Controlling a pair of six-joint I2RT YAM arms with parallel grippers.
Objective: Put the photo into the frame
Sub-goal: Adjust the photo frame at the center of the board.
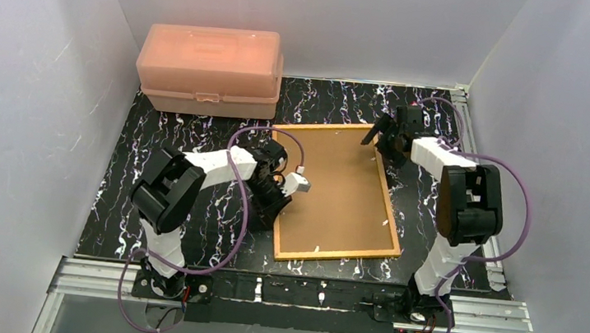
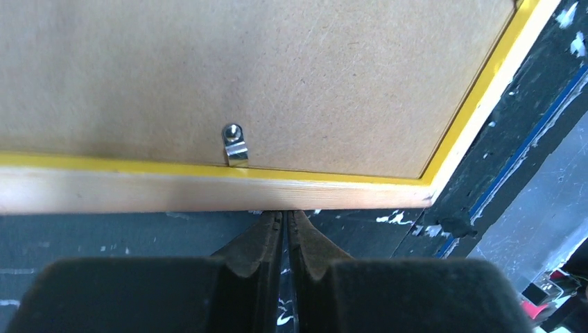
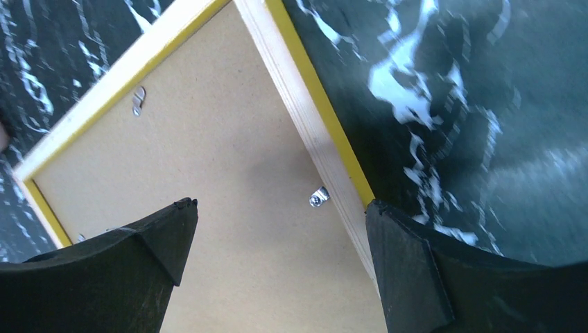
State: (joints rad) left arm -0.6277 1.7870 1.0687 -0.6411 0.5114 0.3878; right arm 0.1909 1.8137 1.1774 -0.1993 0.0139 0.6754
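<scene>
Just ahead of the closed left claw (image 2: pixel 284 216), the frame (image 2: pixel 208 191) lies back-up on the worktop (image 1: pixel 196 131), long side crosswise; the right claw (image 3: pixel 279 207) gapes, frame corner beneath. No photo shows.

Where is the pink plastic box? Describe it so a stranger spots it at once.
Look to the black white-veined tabletop. At its far left corner, by the back wall, sits the pale pink lidded plastic box. It is the only tall thing there; the thin yellow-edged wooden frame near it lies flat.
</scene>
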